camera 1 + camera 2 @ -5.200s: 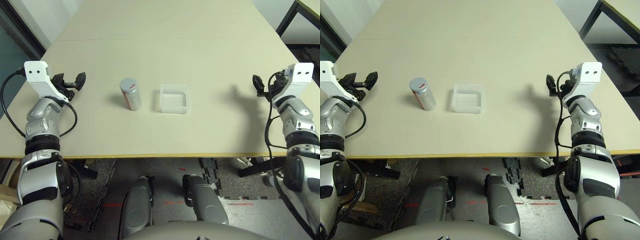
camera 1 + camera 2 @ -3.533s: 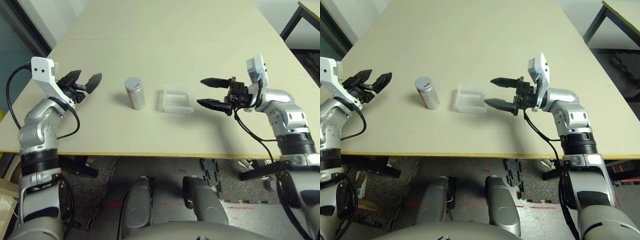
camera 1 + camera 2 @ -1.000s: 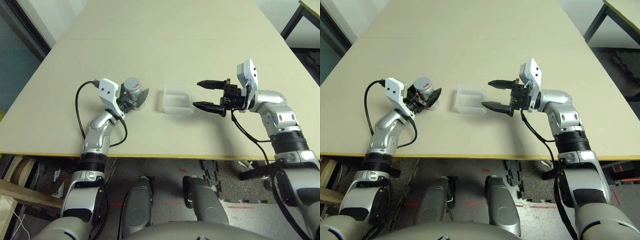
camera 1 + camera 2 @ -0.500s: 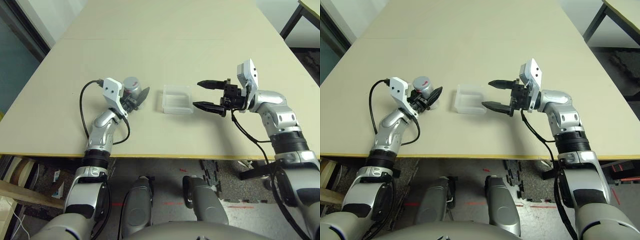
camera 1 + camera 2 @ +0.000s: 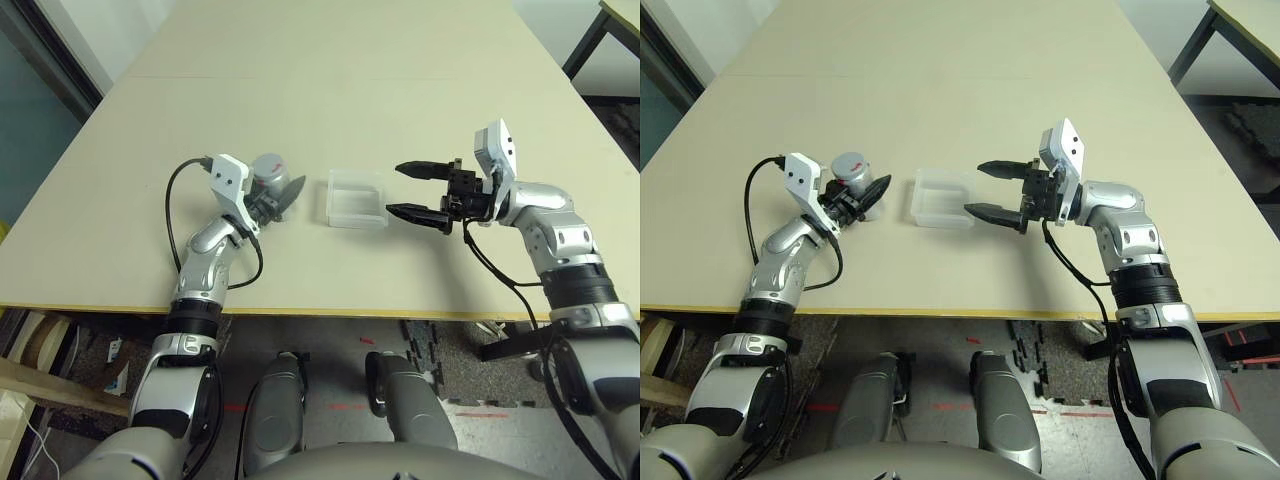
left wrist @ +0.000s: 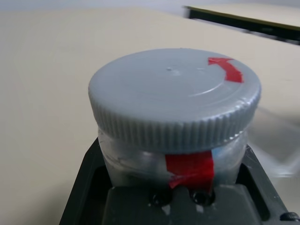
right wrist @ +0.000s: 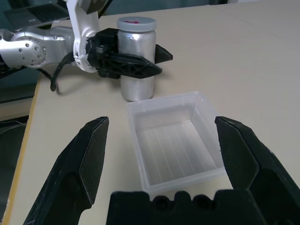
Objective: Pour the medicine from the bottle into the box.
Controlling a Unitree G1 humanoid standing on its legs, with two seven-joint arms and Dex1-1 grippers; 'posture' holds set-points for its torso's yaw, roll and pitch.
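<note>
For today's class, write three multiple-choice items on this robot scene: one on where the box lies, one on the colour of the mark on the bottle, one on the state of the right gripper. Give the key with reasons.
1. Where is the box?
A. Between the bottle and the right gripper
B. On top of the bottle
C. Behind the left arm

2. What colour is the mark on the bottle?
A. Blue
B. Red
C. Green

3. How does the right gripper stand?
A. Shut on the box
B. Shut on the bottle
C. Open, holding nothing

Key: 1 A, the box lies on the table with the bottle to one side and the right gripper to the other. 2 B, a red strip runs over cap and side in the left wrist view. 3 C, its fingers are spread wide either side of the box, touching nothing.
</note>
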